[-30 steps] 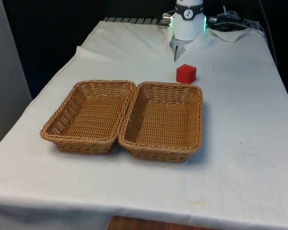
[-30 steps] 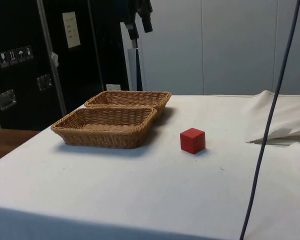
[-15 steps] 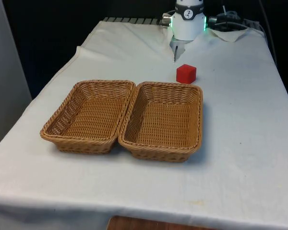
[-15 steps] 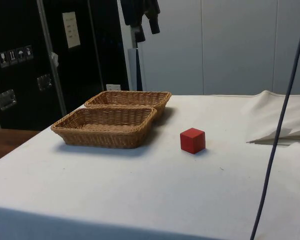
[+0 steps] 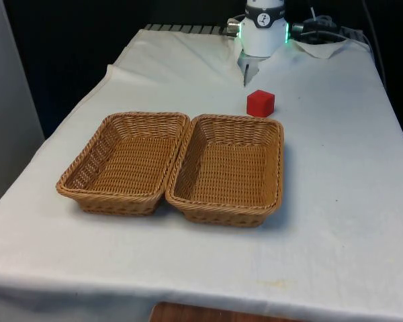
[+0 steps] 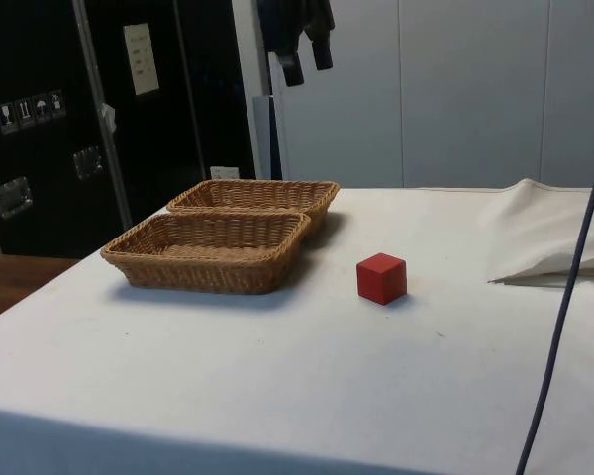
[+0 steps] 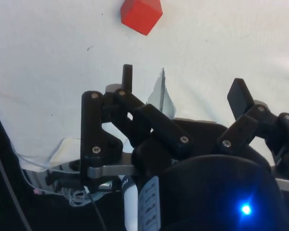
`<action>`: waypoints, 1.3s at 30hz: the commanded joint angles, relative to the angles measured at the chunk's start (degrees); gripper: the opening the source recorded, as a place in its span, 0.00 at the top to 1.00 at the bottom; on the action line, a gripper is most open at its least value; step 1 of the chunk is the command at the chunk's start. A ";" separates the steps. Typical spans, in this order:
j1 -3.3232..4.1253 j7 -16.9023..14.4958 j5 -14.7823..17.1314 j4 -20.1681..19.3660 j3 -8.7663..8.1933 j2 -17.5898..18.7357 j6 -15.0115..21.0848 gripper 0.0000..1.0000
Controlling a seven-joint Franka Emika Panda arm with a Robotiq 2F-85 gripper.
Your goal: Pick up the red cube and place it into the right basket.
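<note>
Hovering high over the desk (image 6: 277, 376), your hand (image 7: 183, 91) hangs with its two fingers (image 7: 127, 77) spread wide apart and nothing between them, a sensible stance for an approach, since the gap is ready to straddle a block. In the side view the hand (image 6: 307, 45) sits up near the top, well above everything on the cloth.

The red cube (image 7: 141, 14) lies ahead of the hand and far below it, resting flat on the desk with open cloth all round, so you have free access from above. Seen from the side, the red cube (image 6: 381, 278) stands just beside the nearer wicker basket (image 6: 208, 252), apart from its rim, not touching.

From the front, the red cube (image 5: 260, 102) sits just behind the right basket (image 5: 230, 168), with the left basket (image 5: 126, 161) touching that one along their shared rim. Both look empty. That makes the carry short, I'd judge: drop down, close on the block, lift over the near rim. Nothing is gripped yet, so the pick is all to do.
</note>
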 commanded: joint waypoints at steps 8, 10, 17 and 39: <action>-0.29 2.52 -1.60 -3.95 0.86 -3.15 2.75 0.00; -0.34 2.98 -1.78 -4.70 1.03 -3.61 3.27 0.00; -0.57 4.76 -1.66 -8.59 1.60 -4.76 6.13 0.00; -0.80 12.95 -1.20 -19.37 3.09 -4.53 16.84 0.00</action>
